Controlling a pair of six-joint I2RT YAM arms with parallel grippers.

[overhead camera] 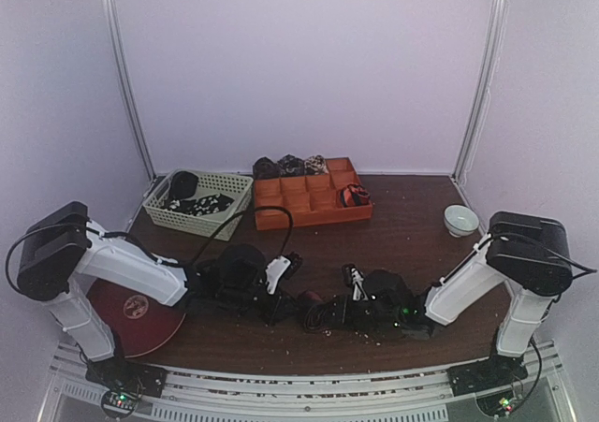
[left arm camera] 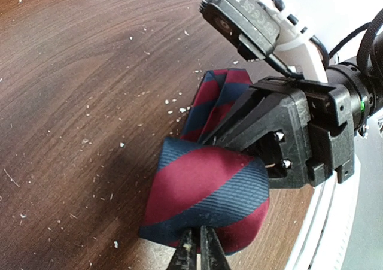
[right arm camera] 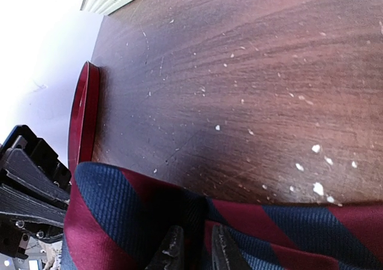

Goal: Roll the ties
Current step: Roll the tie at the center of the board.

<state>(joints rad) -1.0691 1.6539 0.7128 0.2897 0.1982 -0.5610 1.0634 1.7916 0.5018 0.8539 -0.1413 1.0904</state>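
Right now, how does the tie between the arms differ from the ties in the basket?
Colour: the held tie is red with navy stripes; the basket ties are dark with pale speckles. State: the held tie is pinched by the left fingers and right fingers; the basket ties lie heaped in the basket, untouched. Both are soft fabric.

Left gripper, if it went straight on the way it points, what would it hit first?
The left gripper meets the striped tie it pinches first; right behind that fold looks to be the right gripper, though depth is unclear.
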